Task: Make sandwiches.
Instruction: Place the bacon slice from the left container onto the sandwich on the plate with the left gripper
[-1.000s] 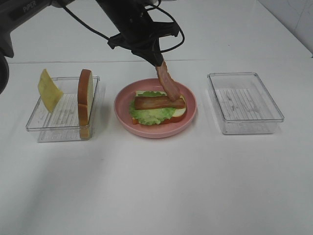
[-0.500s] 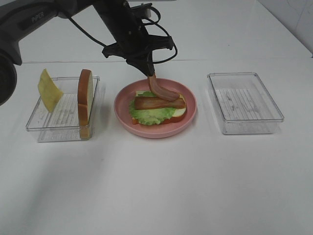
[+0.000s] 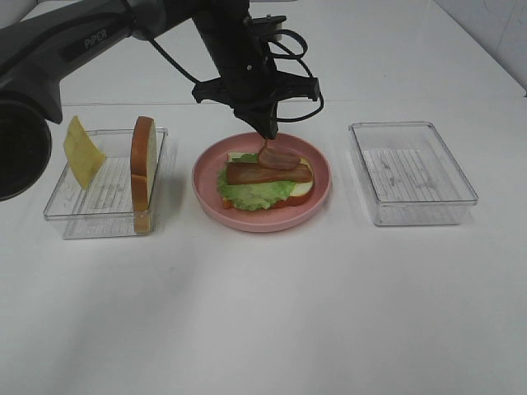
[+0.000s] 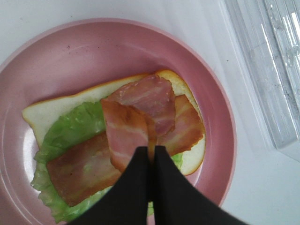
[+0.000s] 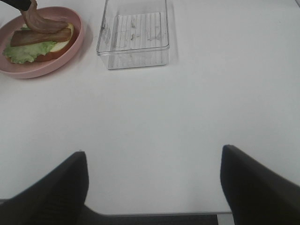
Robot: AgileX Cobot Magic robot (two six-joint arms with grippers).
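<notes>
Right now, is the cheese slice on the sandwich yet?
No, the cheese slice leans in the left tray, while the sandwich on the plate shows only bread, lettuce and bacon.

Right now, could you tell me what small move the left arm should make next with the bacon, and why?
Probably open the left fingers and let go. They are shut on one end of the folded reddish-brown bacon strip, which rests across the flat bacon strip on the ruffled green lettuce and white bread slice, inside the round pink plate.

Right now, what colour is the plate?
The plate is pink, clearest in the left wrist view.
</notes>
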